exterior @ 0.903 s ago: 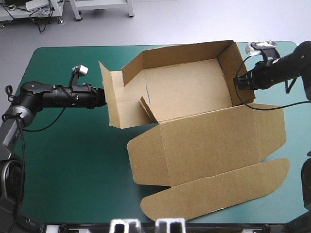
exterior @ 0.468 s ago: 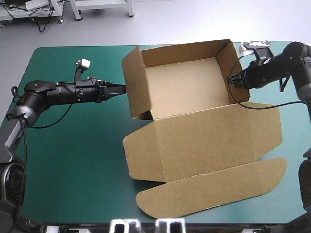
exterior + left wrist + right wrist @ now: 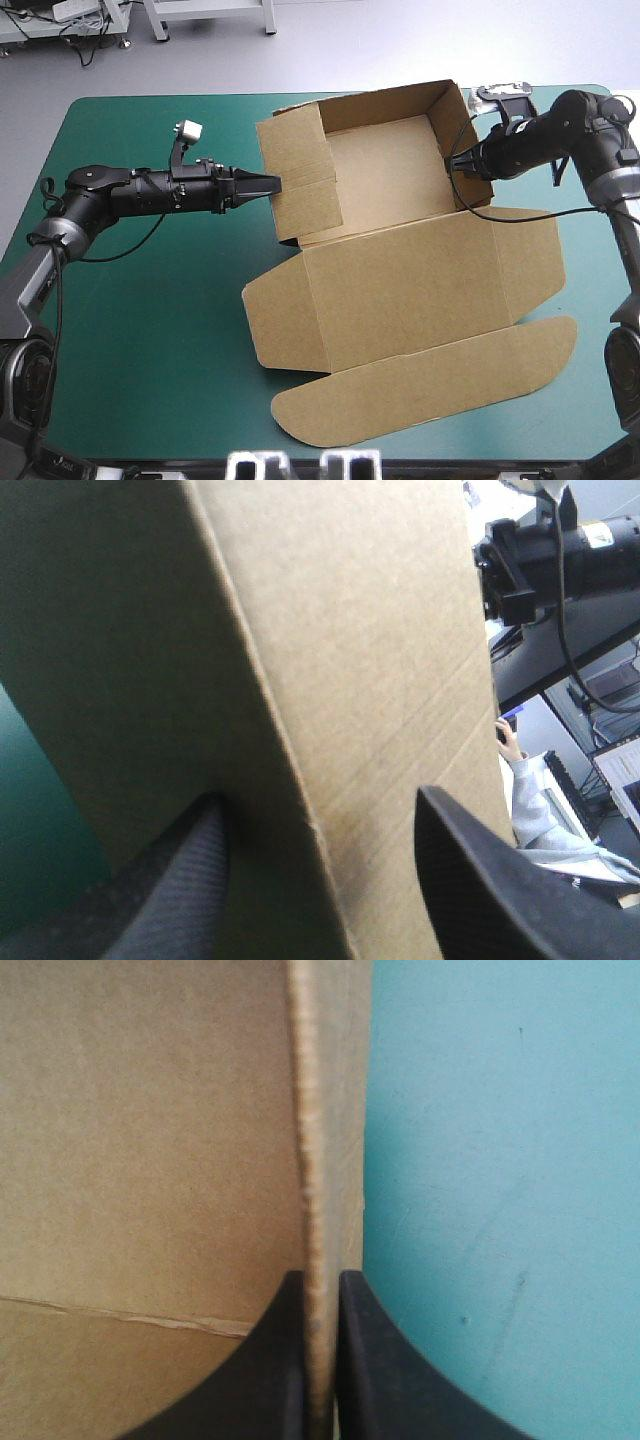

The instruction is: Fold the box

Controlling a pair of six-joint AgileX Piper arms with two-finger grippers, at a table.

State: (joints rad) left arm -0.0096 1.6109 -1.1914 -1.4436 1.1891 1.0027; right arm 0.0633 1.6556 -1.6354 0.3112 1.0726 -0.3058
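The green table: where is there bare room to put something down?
Bare teal-green cover lies at the near left, between the left arm, the brown cardboard box and the near edge. Middle and right are crowded by the box.

Nothing readable anywhere here, honestly. The box (image 3: pixel 400 290) is just plain brown board, with no print, label or number on its walls or the flat lid. The teal-green cover (image 3: pixel 150 330) around the box has no markings either.
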